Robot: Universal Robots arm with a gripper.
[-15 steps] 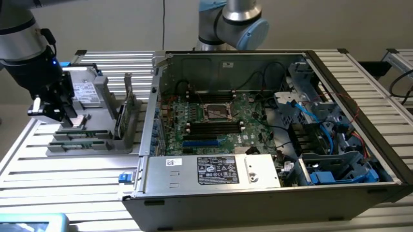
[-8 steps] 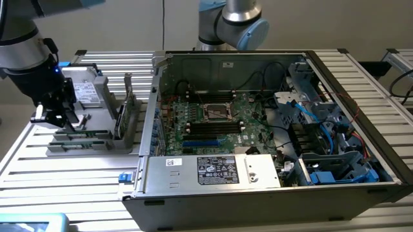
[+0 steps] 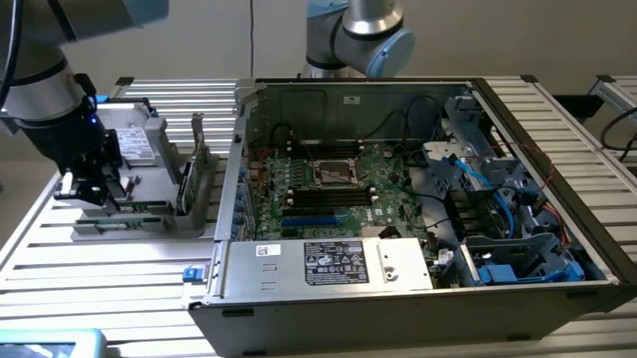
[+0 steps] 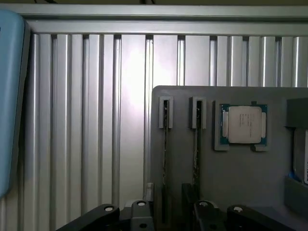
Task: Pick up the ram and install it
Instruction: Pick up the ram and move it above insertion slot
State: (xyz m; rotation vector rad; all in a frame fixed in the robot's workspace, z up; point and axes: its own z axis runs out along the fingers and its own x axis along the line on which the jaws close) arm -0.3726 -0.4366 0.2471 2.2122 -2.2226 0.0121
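Reading the exterior view as a clock face, the grey holder sits on the slatted table at nine o'clock. The open computer case fills the middle and runs out toward three o'clock. The arm reaches in from ten o'clock, and its gripper hangs low over the edge of the holder farthest from the case. The gripper is released, with its two sides spread apart and nothing between them.

The ram stands on edge in the holder, below the gripper and apart from it. In the wrist view the ram shows as a thin dark edge in a narrow slot of the holder. A second slot just beside it carries a like edge. The gripper hangs above these slots and touches neither stick. A square silver processor chip lies flat in its own recess just beside the slots.

Inside the case the motherboard lies exposed, with long black slots at six o'clock of the processor socket. No green stick is seated in them. A second arm's base stands at twelve o'clock behind the case
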